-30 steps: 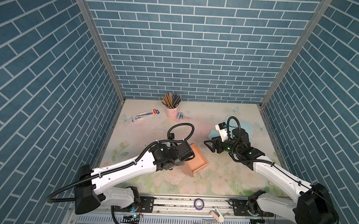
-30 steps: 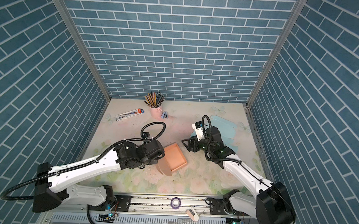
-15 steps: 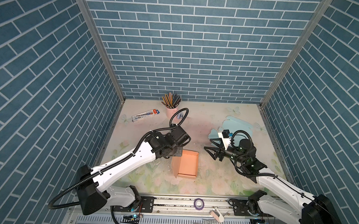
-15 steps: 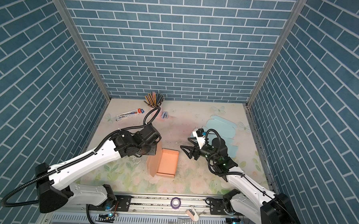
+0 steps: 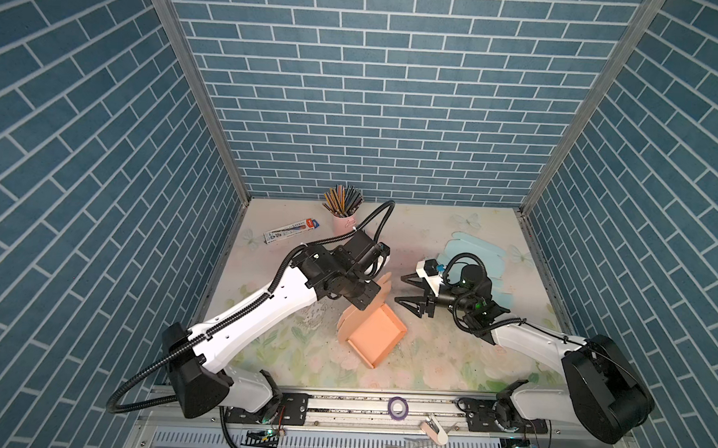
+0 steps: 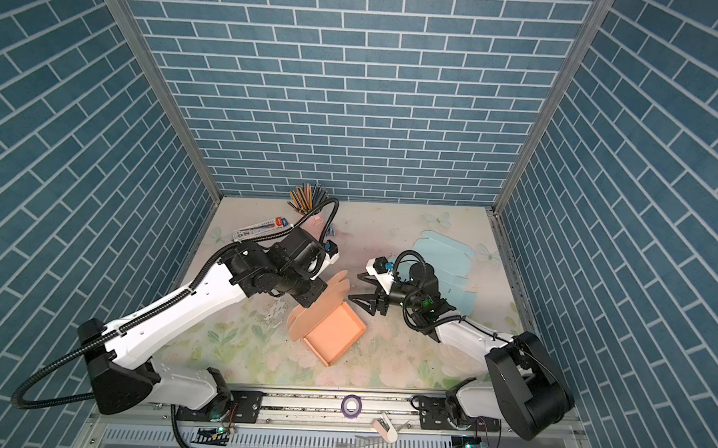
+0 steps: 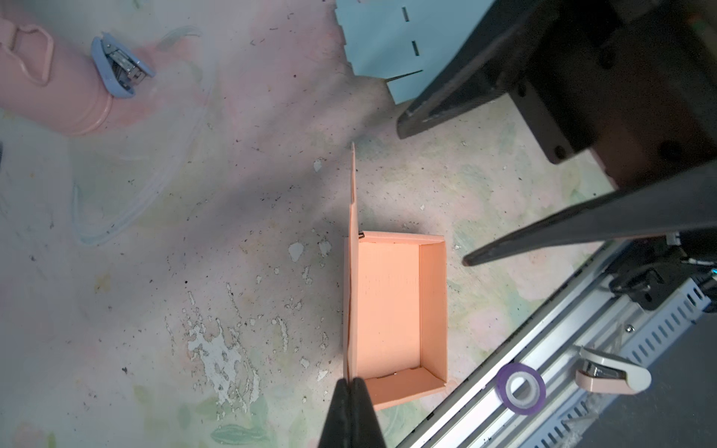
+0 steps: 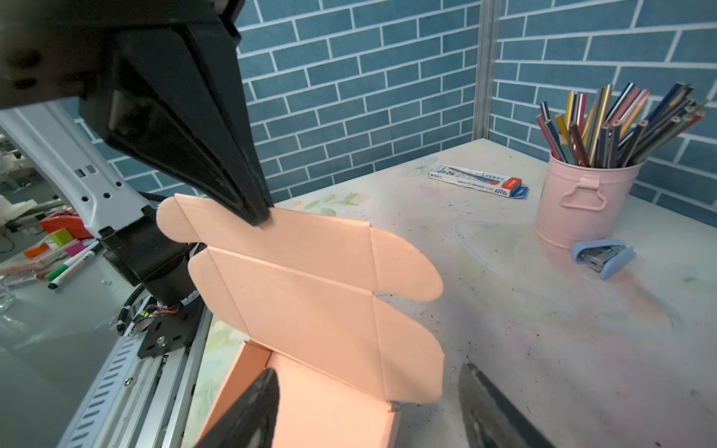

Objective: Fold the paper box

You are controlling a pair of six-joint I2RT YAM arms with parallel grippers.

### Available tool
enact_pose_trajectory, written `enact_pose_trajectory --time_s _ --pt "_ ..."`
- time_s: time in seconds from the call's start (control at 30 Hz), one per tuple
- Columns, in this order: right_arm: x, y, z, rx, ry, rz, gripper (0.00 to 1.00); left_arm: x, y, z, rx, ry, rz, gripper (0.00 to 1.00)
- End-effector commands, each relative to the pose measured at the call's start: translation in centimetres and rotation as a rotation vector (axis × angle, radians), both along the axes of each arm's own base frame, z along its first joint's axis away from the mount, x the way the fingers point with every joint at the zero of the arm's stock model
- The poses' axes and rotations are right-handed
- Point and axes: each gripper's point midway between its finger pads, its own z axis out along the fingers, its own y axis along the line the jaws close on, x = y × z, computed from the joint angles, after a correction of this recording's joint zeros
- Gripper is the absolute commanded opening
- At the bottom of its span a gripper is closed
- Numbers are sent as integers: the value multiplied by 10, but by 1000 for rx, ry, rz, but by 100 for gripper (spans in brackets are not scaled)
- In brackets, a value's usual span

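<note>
Since half a second ago the paper box point(image 5: 375, 336) point(image 6: 334, 330) has swung round on the table point(image 5: 445, 220), from square to the front rail to a diagonal, and the right gripper point(image 5: 406, 289) point(image 6: 360, 288) has edged nearer to it.

In the left wrist view the left gripper point(image 7: 351, 382) is pressed together on the top edge of the box's raised lid, which shows there only as a thin line; in the right wrist view one of its fingertips point(image 8: 258, 217) sits on the lid's upper strip. The right gripper is spread wide and holds nothing; it hovers just beside the box on the far right side, apart from it.

In both top views the left gripper's tips are hidden behind its own black body, and that body covers part of the lid; the right wrist view cuts the tray off at the frame edge; the flat light blue sheet point(image 5: 472, 255) point(image 6: 447, 258) lies partly behind the right arm.

The box sits near the middle of the table with its tray open upward; its long axis runs from near-left to far-right in both top views; the lid stands upright from the long side nearest the left arm, rounded flaps point(image 8: 407, 267) spread at its ends. Well behind it are the pink pencil cup point(image 5: 342, 224) and the pen carton point(image 5: 292, 231).
</note>
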Motion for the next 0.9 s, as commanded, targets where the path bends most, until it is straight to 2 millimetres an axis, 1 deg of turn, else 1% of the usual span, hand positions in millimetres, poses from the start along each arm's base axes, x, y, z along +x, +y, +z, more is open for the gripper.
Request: enact_pose_trajectory --time_s 0.0,0.07,0.13,0.2,0.3,0.43,0.53,0.7,0.87 --pt "-5 8 2 -21 -97 96 73 -7 -1 12 -14 -24 -138 0" --pt "0 11 -3 -41 -84 98 73 -8 -2 13 -22 -27 -170 0" --pt "4 12 -4 -44 -84 91 73 -9 -2 12 -20 -30 -192 0" --pt "6 14 -5 -43 -75 95 73 -9 -2 11 -24 -33 -203 0" --pt "10 18 -12 -52 -44 105 73 -8 -2 10 -32 -39 -210 0" --pt "9 21 -21 -63 -14 121 73 -5 2 10 -23 -52 -205 0" --pt "8 23 -25 -68 -8 129 72 -4 4 9 -14 -56 -204 0" --pt "3 28 -25 -76 -5 154 67 -4 3 11 -20 -63 -212 0" --pt "-2 33 -26 -89 -8 174 56 -4 4 9 -7 -58 -213 0"
